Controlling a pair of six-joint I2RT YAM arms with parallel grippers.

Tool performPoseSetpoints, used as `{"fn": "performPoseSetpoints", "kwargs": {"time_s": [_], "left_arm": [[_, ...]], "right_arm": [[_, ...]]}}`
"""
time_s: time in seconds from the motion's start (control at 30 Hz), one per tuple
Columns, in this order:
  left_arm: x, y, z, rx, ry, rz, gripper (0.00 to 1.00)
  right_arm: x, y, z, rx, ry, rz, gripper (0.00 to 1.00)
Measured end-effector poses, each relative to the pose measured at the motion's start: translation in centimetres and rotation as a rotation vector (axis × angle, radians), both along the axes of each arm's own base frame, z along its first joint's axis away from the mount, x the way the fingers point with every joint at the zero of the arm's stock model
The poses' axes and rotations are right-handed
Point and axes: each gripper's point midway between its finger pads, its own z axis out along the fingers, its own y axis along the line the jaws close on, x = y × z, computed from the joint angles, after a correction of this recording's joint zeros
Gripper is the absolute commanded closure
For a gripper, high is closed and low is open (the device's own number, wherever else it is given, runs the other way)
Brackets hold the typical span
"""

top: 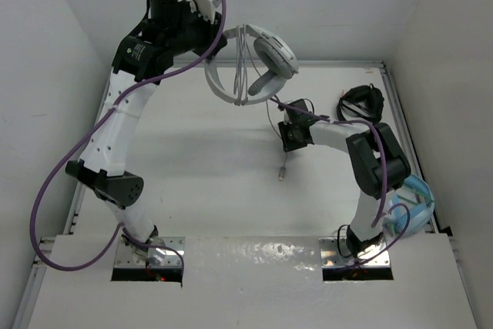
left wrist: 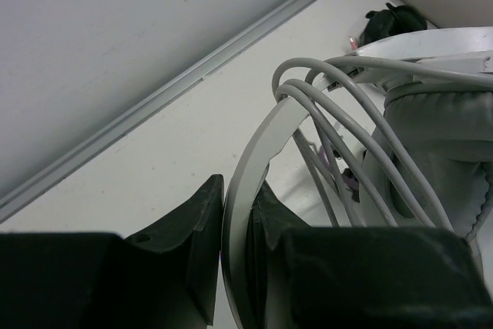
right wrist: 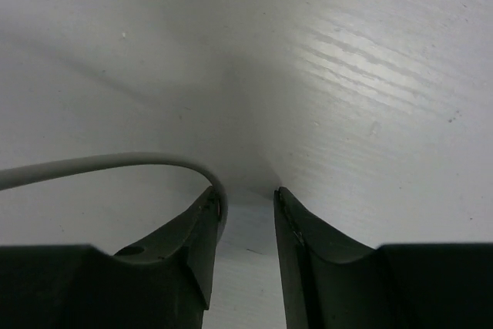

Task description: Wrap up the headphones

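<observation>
Step in hand is mid-wrap; several loops already lie over the headband, tail not yet wound. White over-ear headphones with padded oval earcups [top: 271,53] are lifted off the white tabletop [top: 192,159] at the far centre; the left gripper [left wrist: 236,194] is pressed together on the flat curved headband [left wrist: 258,152], holding it on edge. Thin grey cable [right wrist: 115,161] runs in loops across the band beside the earcup, then drops toward the near side; its plug end [top: 283,176] sits at table level. The right gripper [right wrist: 246,199] is low by that tail, jaws slightly spread; the cable touches the inner tip of one finger, not pinched as far as visible. Next move likely calls for closing on the tail and carrying it round the band again, keeping slack tidy. Black headphones [top: 360,102] far right, light blue headphones [top: 412,207] near right; both untouched.
</observation>
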Motion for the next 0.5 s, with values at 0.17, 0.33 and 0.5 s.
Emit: {"fn": "performPoseSetpoints", "kwargs": {"time_s": [0.17, 0.33, 0.5], "left_arm": [[-0.3, -0.4, 0.0, -0.007, 0.002, -0.027, 1.0], [-0.2, -0.3, 0.1, -0.021, 0.012, -0.009, 1.0], [0.5, 0.7, 0.4, -0.04, 0.014, 0.077, 1.0]], "right_arm": [[0.6, 1.7, -0.3, 0.012, -0.01, 0.001, 0.76], [0.4, 2.3, -0.4, 0.04, 0.002, -0.027, 0.99], [-0.2, 2.4, -0.4, 0.074, -0.011, -0.028, 1.0]]}}
